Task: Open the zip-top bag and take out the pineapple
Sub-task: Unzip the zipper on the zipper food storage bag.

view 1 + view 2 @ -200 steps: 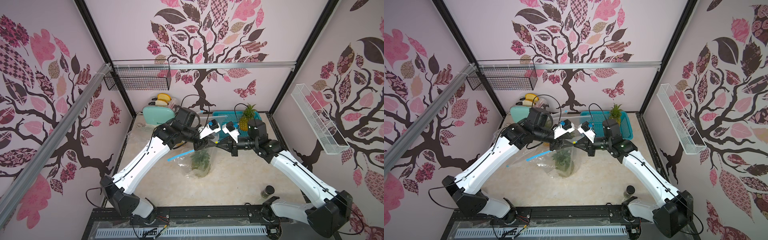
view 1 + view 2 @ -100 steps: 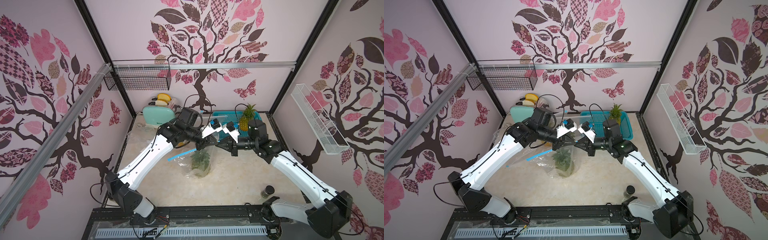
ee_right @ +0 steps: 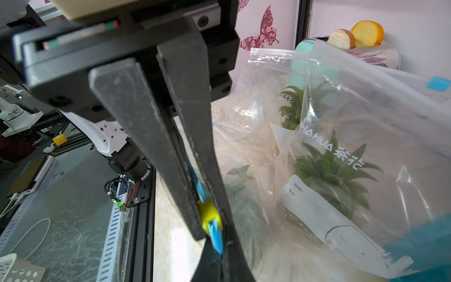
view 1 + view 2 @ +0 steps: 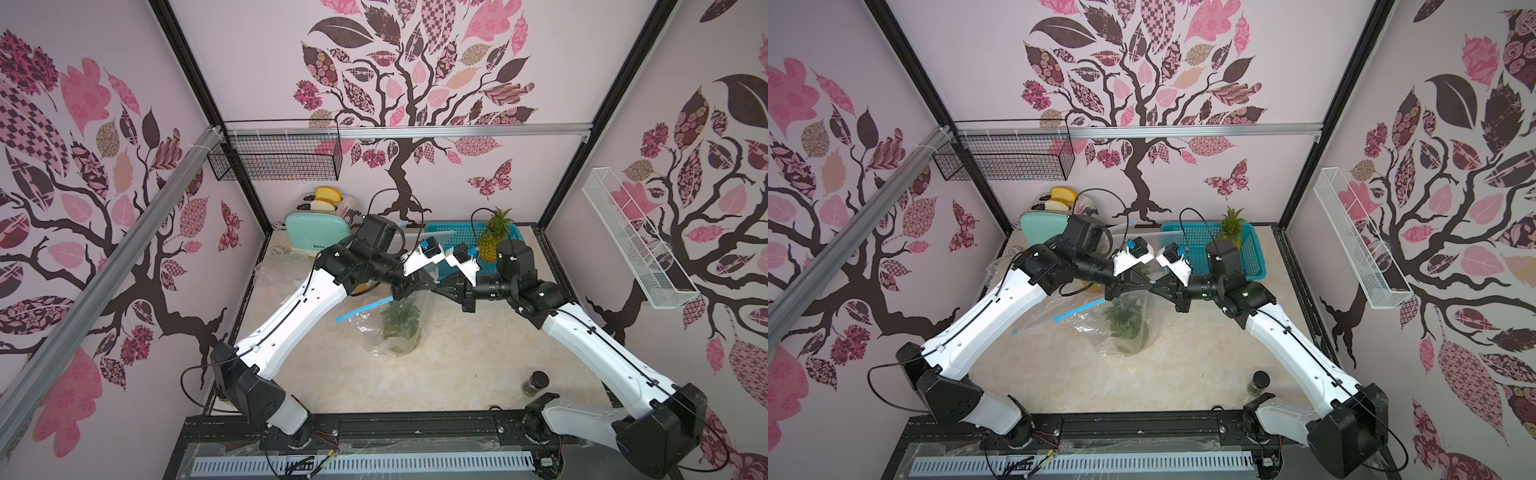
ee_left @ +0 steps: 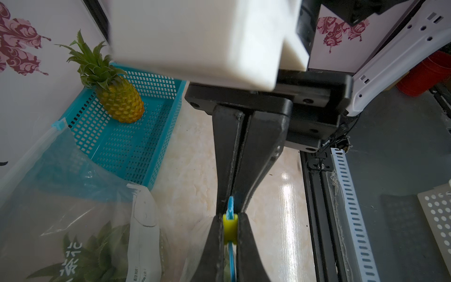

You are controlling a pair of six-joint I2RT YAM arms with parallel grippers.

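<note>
Clear plastic film forms the zip-top bag (image 4: 405, 332), held upright with its bottom on the table (image 4: 457, 365), near the teal basket (image 5: 127, 151) on the side facing the robot's bases. Inside, the pineapple (image 3: 334, 171) stands crown up. The left gripper (image 5: 229, 221) is pressed onto the yellow slider (image 5: 229, 229); the right gripper (image 3: 219, 245) pinches the blue zip track (image 3: 216, 236) just beside it. The film looks thin, slick and floppy, so slider and track are the surest holds. The pineapple seems firm and bumpy, and is probably best taken by its crown.
</note>
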